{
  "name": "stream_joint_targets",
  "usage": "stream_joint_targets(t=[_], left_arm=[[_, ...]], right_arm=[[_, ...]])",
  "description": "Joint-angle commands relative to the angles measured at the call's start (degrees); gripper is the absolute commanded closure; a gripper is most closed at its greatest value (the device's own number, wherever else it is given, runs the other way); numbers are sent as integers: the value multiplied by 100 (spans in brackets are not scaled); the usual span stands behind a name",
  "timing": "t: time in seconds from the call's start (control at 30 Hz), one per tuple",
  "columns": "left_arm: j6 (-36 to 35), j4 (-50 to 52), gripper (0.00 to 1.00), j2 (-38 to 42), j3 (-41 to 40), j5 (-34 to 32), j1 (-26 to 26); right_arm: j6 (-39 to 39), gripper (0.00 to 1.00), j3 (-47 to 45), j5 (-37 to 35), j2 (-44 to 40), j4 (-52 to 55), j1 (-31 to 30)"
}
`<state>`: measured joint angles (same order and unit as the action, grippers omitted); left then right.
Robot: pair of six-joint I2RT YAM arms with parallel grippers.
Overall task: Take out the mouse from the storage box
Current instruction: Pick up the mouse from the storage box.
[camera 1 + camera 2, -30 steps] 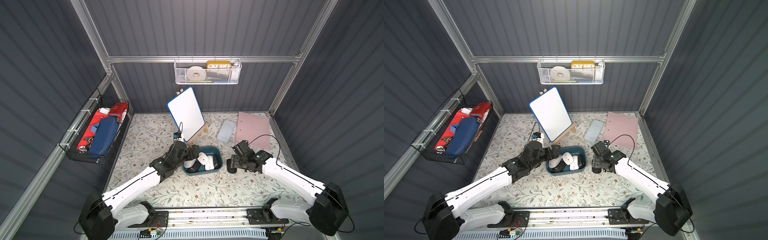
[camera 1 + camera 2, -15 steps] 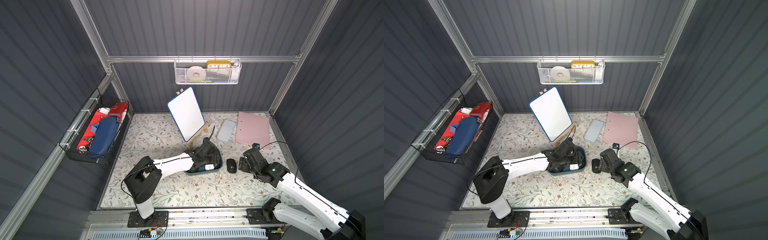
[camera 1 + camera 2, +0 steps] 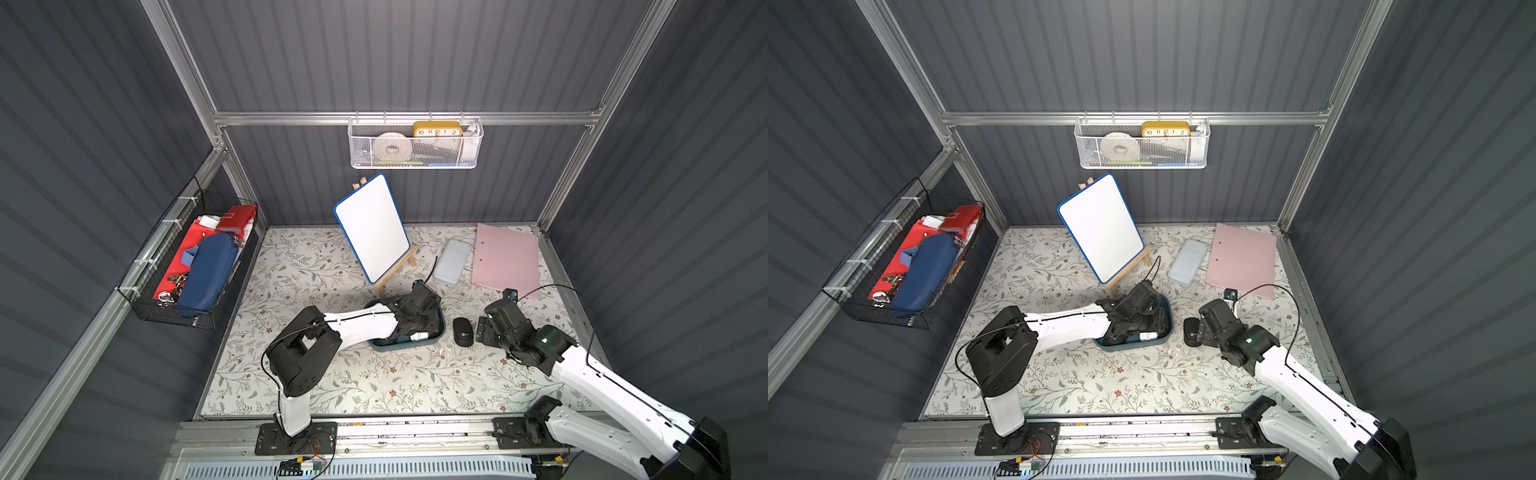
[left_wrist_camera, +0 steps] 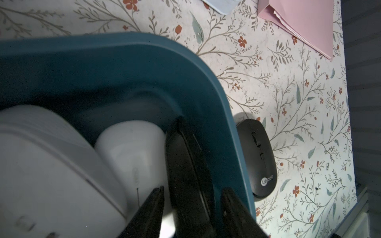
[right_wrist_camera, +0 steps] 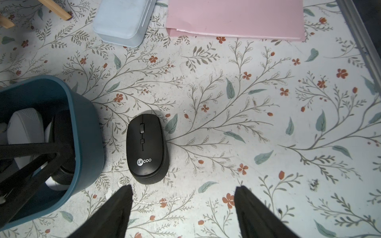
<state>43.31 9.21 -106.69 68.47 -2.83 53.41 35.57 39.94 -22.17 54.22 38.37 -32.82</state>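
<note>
The teal storage box [image 3: 432,338] [image 3: 1133,345] [image 4: 123,61] [image 5: 86,134] sits mid-table. My left gripper [image 4: 191,189] [image 3: 415,316] [image 3: 1138,318] reaches into its right end. Its jaws stand narrow on either side of a black mouse [image 4: 187,169] [image 5: 61,127] propped on edge against the wall, with thin gaps showing. White mice [image 4: 132,152] [image 5: 24,123] lie beside it in the box. Another black mouse [image 3: 462,331] [image 3: 1192,332] [image 4: 257,158] [image 5: 146,148] rests on the table just right of the box. My right gripper [image 5: 183,186] [image 3: 482,328] hovers open to the right of it, holding nothing.
A whiteboard on a wooden easel [image 3: 371,228] stands behind the box. A pale blue case [image 3: 456,262] and a pink folder [image 3: 505,259] lie at the back right. A white mesh basket [image 3: 415,143] hangs on the back wall, a black wire basket [image 3: 195,266] on the left wall.
My left gripper moved from the box's left end to its right end and its jaws narrowed round the black mouse. My right gripper drew back from the mouse on the table.
</note>
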Motion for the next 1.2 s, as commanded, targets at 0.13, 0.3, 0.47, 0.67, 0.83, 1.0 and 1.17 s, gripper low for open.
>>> stream_joint_targets(t=[0.13, 0.3, 0.47, 0.67, 0.83, 1.0, 1.17], left_arm=[[1, 83, 53, -302, 160, 119, 73], [10, 444, 54, -559, 414, 3, 82], [9, 608, 60, -611, 496, -223, 85], [16, 663, 68, -476, 486, -454, 87], [-31, 439, 69, -35, 313, -439, 108], [-65, 258, 69, 454, 156, -416, 126], [105, -20, 70, 907, -225, -253, 125]], right_arm=[[105, 18, -41, 80, 216, -64, 4], [86, 18, 33, 57, 308, -25, 3], [64, 18, 13, 22, 318, -61, 4], [47, 18, 29, 42, 318, -63, 5], [47, 19, 78, 46, 352, -42, 4], [77, 19, 88, 119, 410, -62, 4], [110, 19, 109, 151, 480, -28, 8]])
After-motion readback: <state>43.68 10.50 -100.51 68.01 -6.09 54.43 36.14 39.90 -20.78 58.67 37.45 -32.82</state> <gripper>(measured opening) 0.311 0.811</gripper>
